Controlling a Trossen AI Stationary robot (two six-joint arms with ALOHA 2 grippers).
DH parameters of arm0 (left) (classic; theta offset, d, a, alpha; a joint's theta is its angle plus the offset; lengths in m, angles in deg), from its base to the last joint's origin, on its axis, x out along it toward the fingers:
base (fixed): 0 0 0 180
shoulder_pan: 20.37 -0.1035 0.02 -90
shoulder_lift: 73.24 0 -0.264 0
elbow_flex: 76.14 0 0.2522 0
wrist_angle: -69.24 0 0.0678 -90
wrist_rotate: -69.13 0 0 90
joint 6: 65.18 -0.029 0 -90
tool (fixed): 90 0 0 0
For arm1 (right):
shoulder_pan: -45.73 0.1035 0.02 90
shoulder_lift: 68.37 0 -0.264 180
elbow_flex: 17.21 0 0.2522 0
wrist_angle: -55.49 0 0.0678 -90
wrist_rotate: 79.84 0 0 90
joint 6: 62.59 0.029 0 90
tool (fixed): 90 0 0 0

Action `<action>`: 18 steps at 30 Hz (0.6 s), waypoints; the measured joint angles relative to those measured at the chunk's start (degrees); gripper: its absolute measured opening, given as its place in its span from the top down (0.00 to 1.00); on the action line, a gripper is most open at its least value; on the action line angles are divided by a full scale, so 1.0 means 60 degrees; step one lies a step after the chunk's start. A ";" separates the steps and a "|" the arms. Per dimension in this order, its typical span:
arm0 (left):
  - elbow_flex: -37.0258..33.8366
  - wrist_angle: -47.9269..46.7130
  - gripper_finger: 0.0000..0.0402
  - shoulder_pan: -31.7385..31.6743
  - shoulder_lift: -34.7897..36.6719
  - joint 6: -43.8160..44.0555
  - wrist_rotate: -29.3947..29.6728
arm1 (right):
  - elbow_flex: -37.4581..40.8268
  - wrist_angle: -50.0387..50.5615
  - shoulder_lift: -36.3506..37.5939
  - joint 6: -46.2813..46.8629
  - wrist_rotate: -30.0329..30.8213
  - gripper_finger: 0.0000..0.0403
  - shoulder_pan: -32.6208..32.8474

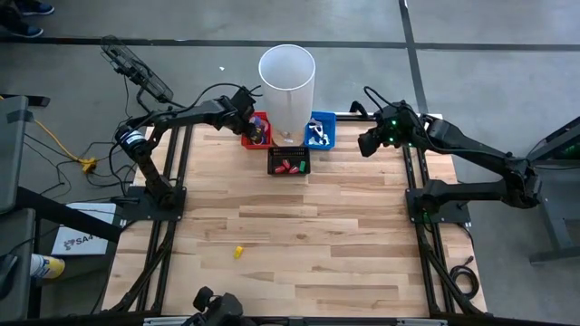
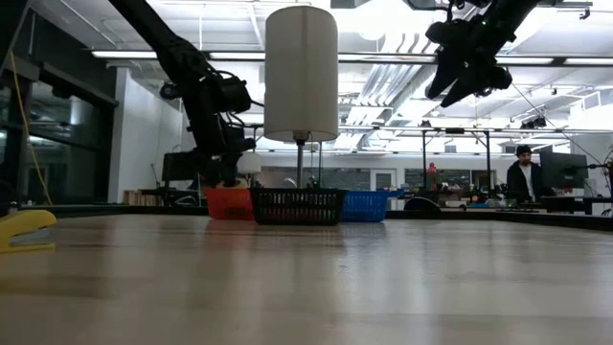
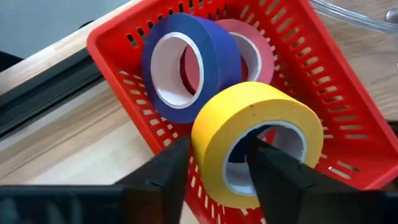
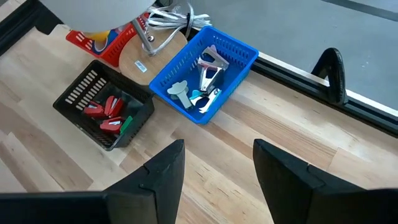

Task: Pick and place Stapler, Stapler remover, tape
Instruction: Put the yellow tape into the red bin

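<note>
Up at the far edge of the table, three baskets around a lamp: red basket, black basket, blue basket.

Left gripper over the red basket, fingers opening around the wall of the yellow roll (one finger outside the ring, the other inside its hole). Yellow roll tilted on edge above the basket floor; whether touching the floor, cannot tell. Behind it, a blue roll leaning upright, and a pink roll tucked just behind that, both inside the red basket. Through the yellow roll's hole, a bit more blue showing.

Right gripper held high above the table, near the blue basket, fingers spread apart with nothing between them. From table height, that gripper hanging well above the baskets.

Red staplers lying in the black basket, beside a small green item. Metal staple removers piled in the blue basket, along with a pale blue-white piece.

One small yellow object alone on the near part of the table, well apart from the baskets (kind not clear).

Beyond the table, a person at a desk in the room.
</note>
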 joint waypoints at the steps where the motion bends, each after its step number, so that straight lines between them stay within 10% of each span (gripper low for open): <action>1: 0.0000 -0.0003 0.59 0.0000 0.0003 -0.0018 -0.0022 | 0.0000 0.0000 0.0000 0.0008 0.0004 0.55 -0.0001; 18: 0.0000 -0.0357 0.43 0.0000 0.0361 -0.0134 -0.0248 | 0.0000 0.0000 0.0000 0.0225 0.0001 0.55 0.0002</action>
